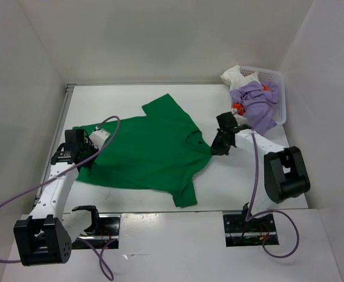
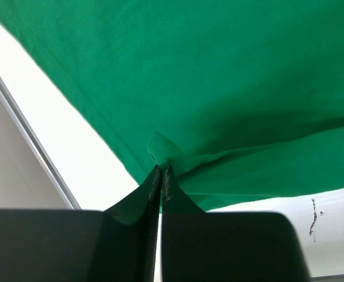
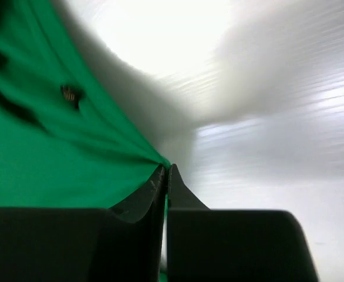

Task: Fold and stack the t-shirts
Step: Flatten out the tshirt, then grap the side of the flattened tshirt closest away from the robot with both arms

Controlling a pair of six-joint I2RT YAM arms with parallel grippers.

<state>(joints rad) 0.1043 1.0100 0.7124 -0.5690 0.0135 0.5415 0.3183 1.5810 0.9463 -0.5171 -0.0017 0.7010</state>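
The green t-shirt (image 1: 148,150) lies spread across the middle of the white table (image 1: 131,100), mostly flat. One sleeve points toward 12 o'clock and the other toward 5 o'clock. The collar faces 3 o'clock.

At the shirt's 9 o'clock edge, the left gripper (image 1: 85,160) has its claw pinched tight on the hem. In its wrist view the two black fingers (image 2: 154,188) meet, with a small peak of green cloth caught at their tips. The fabric around them is drawn into shallow creases.

At the shirt's 3 o'clock side, just beside the collar, the right gripper (image 1: 217,145) is also closed on the green cloth. Its wrist view shows the fingers (image 3: 157,188) pressed together on the very edge of the shirt, with bare table beyond. That view is blurred.

At the table's 2 o'clock corner stands a white mesh basket (image 1: 280,97). The lavender t-shirt (image 1: 257,104) spills over its near rim toward the right arm, and the white t-shirt (image 1: 233,75) is bunched at its far end. Bits of the orange-red t-shirt (image 1: 238,108) peek out from under the lavender one.
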